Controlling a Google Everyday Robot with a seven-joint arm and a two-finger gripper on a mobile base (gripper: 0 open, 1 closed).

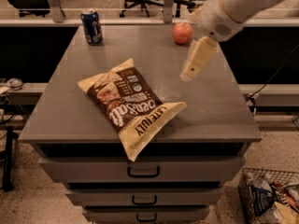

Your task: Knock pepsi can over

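The pepsi can [92,27], blue with white markings and a silver rim, stands upright at the far left corner of the grey cabinet top [219,106]. My gripper [188,73] hangs from the cream arm over the right-centre of the top, pointing down and to the left. It is just in front of a red apple [182,32] and far to the right of the can. It holds nothing that I can see.
A brown and cream chip bag [131,104] lies across the middle and front of the top. The cabinet has several drawers below. A wire basket [271,199] of packets stands on the floor at the right. Office chairs stand behind.
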